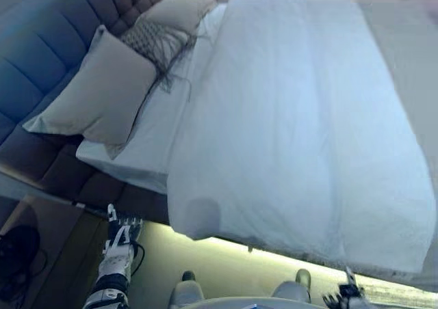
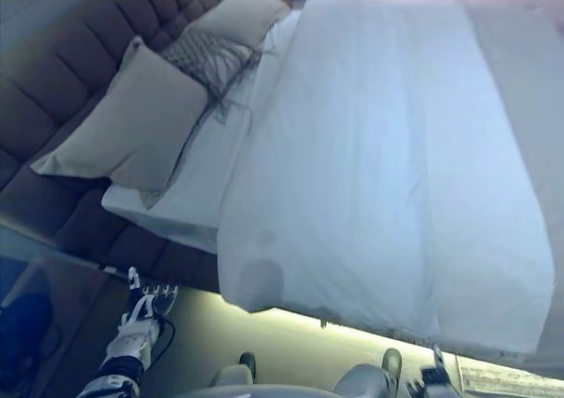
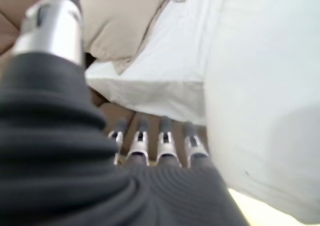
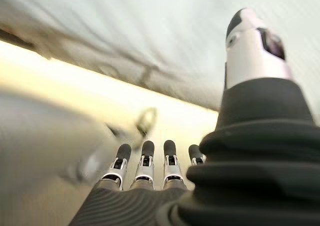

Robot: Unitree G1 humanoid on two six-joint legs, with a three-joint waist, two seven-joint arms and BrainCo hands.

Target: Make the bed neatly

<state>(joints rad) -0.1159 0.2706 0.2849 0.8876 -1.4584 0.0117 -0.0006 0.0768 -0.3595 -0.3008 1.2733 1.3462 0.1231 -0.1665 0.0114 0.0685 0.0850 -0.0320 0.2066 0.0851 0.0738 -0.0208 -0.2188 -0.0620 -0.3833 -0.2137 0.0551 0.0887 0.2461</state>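
Observation:
A white duvet (image 1: 301, 131) lies spread over most of the bed, its near edge hanging over the bed's side. Past its top edge the white sheet (image 1: 154, 128) shows, with a beige pillow (image 1: 102, 93), a patterned cushion (image 1: 156, 41) and a second beige pillow (image 1: 181, 8) against the headboard. My left hand (image 1: 122, 235) hangs open below the bed's near corner, fingers straight, touching nothing. My right hand (image 1: 349, 295) sits low under the duvet's hanging edge, open too, its fingers (image 4: 145, 158) straight and empty.
A padded brown headboard (image 1: 41, 56) runs along the left. A lit strip (image 1: 274, 261) glows under the bed's side. A wooden bedside surface (image 1: 41, 254) with a dark object stands at the lower left.

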